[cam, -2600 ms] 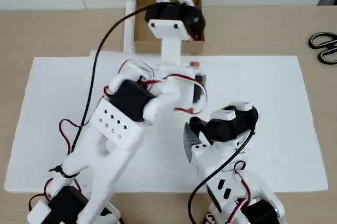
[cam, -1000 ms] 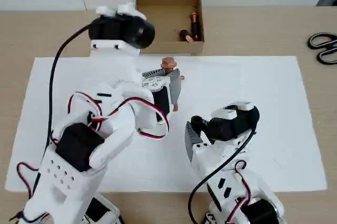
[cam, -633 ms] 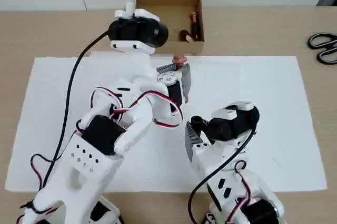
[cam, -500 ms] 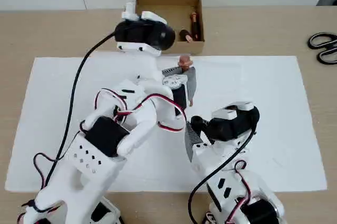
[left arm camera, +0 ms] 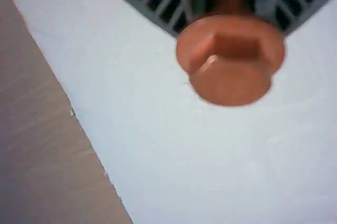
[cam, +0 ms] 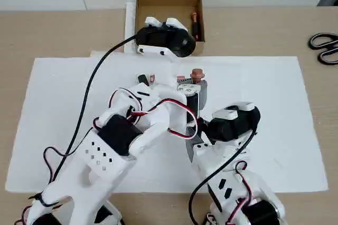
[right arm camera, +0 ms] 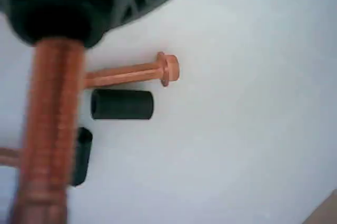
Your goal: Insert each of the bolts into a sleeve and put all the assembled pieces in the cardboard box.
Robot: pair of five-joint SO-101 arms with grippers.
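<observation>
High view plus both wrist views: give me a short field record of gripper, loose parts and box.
left gripper: shut on a bolt, head past the jaws
white sheet: loose bolt lying beside a black sleeve
cardboard box: copper piece inside
scissors: on the table, off the sheet

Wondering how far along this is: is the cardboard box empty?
Not empty: the box holds a copper bolt by its right wall; an arm covers much of the rest.
</observation>
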